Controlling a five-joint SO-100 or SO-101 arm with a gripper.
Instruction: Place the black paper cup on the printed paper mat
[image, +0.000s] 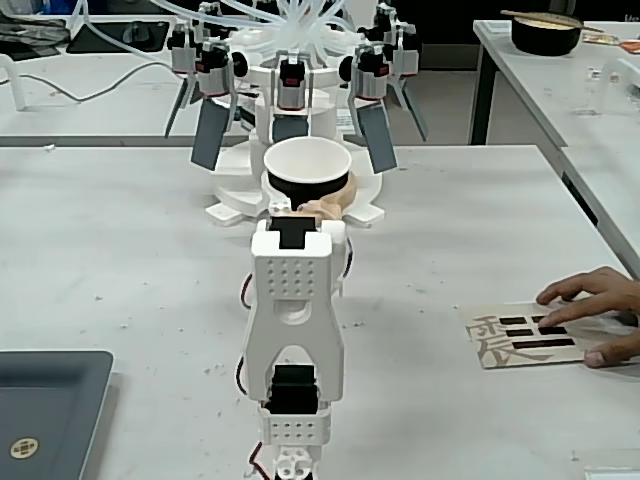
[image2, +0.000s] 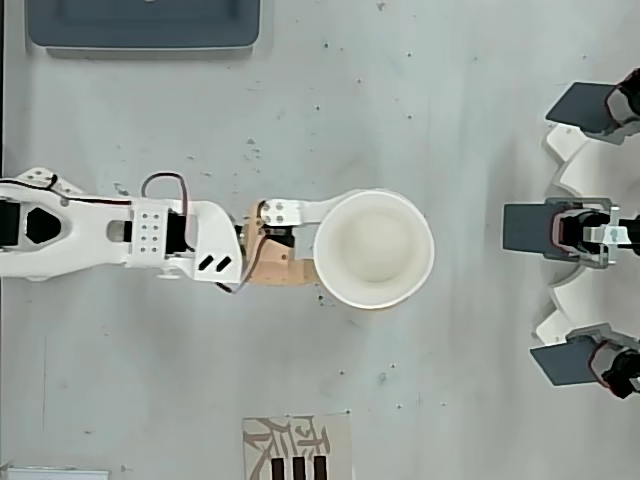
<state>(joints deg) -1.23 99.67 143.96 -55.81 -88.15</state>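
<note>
The black paper cup (image: 307, 184), white inside with a white rolled rim, is upright just beyond the arm's wrist in the fixed view. From overhead the black paper cup (image2: 375, 250) shows only its white inside and looks large, as if raised off the table. My gripper (image2: 318, 240) is shut around the cup's sides, a white finger (image2: 297, 212) on one side and a tan one (image2: 272, 270) on the other; the fingertips are hidden under the rim. The printed paper mat (image: 520, 338) lies at the right of the fixed view. The same mat (image2: 297, 450) is cut by the overhead view's bottom edge.
A person's hand (image: 598, 312) rests on the mat's right end. A white fixture with grey paddles (image: 300, 100) stands right behind the cup (image2: 585, 230). A dark grey tray (image: 45, 410) lies near left (image2: 145, 25). A black bowl with chopsticks (image: 545, 33) sits on another table.
</note>
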